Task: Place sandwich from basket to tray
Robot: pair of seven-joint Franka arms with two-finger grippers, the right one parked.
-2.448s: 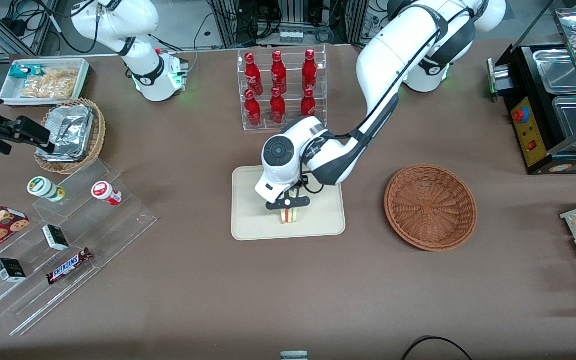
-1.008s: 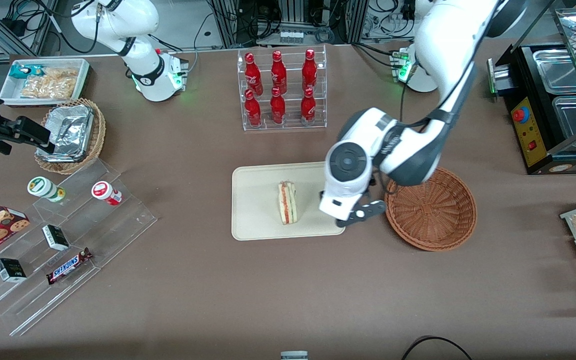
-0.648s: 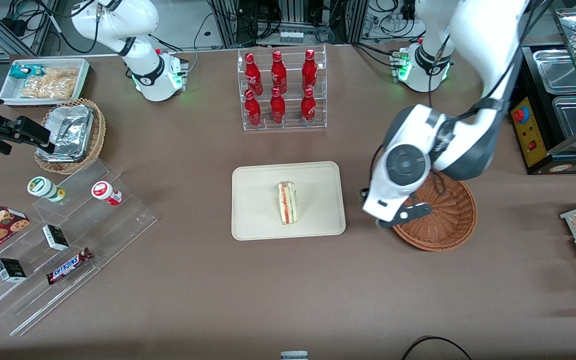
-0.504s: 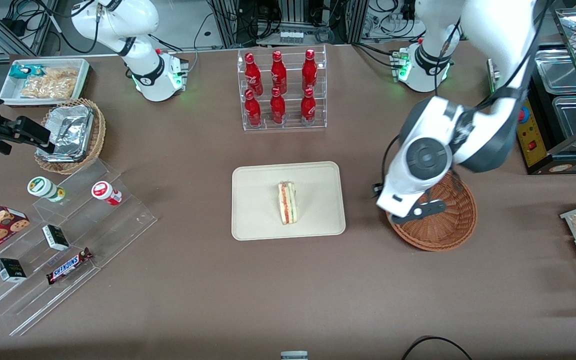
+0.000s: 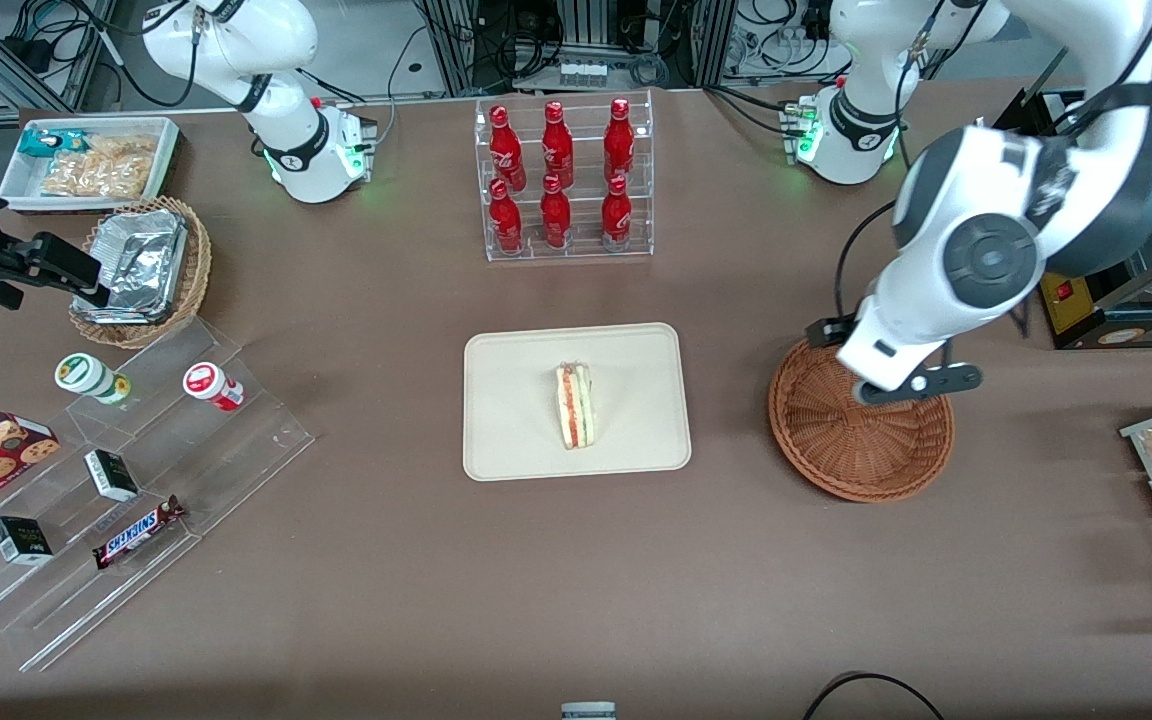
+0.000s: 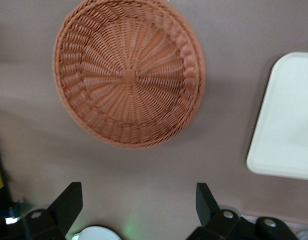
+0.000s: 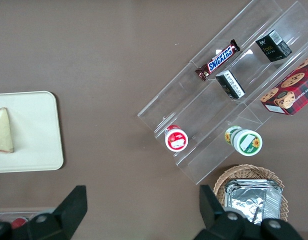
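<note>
The sandwich (image 5: pixel 575 405) stands on its edge in the middle of the cream tray (image 5: pixel 511 440), striped filling facing up; it also shows on the tray (image 7: pixel 39 150) as a pale wedge (image 7: pixel 3 131). The reddish-brown wicker basket (image 5: pixel 836 450) sits beside the tray, toward the working arm's end, with nothing in it (image 6: pixel 128 75). My left gripper (image 5: pixel 911 385) hangs high above the basket's rim farthest from the front camera, open and holding nothing (image 6: pixel 139 202). A corner of the tray (image 6: pixel 286 120) shows in the left wrist view.
A clear rack of red bottles (image 5: pixel 561 180) stands farther from the front camera than the tray. A black appliance (image 5: pixel 1086 230) sits near the working arm. Stepped acrylic shelves (image 5: pixel 126 480) with snacks, a foil-filled tan basket (image 5: pixel 141 270) and a white bin (image 5: pixel 86 160) lie toward the parked arm's end.
The gripper let go of the sandwich on the tray, rose and swung away over the basket toward the working arm's end. The sandwich has stayed put on the tray.
</note>
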